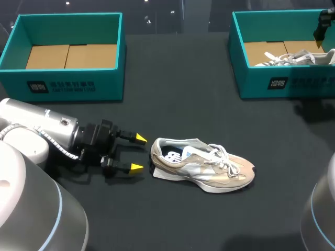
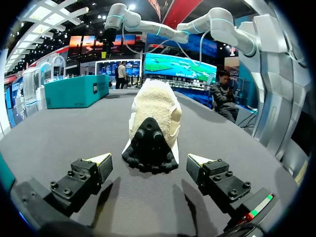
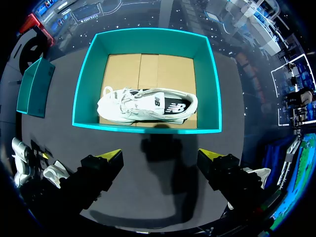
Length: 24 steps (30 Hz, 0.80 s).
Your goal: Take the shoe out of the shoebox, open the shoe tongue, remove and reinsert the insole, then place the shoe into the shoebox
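An exhibition hall, with large display screens (image 2: 180, 66) beyond the table (image 2: 59, 133)

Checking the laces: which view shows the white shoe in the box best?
The right wrist view: it looks down on the whole white shoe in its shoebox. The head view shows only its top over the wall; the left wrist view, nothing.

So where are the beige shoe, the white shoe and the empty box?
beige shoe (image 1: 200, 170), head view, its side panel.
white shoe (image 3: 143, 106), right wrist view, its side.
empty box (image 1: 68, 83), head view, its front wall.
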Available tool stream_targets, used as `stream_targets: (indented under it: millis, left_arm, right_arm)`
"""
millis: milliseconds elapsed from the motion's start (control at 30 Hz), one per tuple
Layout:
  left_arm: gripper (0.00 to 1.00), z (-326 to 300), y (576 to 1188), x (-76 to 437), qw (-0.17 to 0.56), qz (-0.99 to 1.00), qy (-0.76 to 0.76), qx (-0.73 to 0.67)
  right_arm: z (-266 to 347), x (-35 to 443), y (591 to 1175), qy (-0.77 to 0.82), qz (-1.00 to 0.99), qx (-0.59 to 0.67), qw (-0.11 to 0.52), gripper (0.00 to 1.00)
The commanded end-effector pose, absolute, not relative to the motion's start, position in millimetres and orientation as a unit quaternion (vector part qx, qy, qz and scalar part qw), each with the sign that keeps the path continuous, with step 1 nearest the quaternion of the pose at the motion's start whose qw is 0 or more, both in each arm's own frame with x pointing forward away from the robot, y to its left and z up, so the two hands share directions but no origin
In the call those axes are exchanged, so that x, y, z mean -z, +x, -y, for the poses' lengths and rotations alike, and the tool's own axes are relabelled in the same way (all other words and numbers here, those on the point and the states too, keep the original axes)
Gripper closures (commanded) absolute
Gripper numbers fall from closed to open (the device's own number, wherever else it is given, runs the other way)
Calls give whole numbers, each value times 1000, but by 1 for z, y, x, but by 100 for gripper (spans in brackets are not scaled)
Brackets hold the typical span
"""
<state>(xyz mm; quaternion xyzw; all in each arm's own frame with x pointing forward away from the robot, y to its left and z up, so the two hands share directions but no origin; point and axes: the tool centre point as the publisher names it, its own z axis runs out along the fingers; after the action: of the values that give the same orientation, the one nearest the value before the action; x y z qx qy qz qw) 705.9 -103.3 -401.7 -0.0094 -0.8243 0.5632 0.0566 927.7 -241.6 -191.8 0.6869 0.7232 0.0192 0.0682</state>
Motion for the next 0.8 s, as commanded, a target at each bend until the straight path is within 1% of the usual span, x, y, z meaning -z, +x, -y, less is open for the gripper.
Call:
stream_targets:
  millis: [33,800]
  left_arm:
    - [0,116,704,407,59,821,-11,-567]
    - [0,153,713,415,66,817,-53,-570]
  right_arm:
    - [241,192,927,687,-723,-20,69,0]
    - [241,192,927,687,-723,-20,69,0]
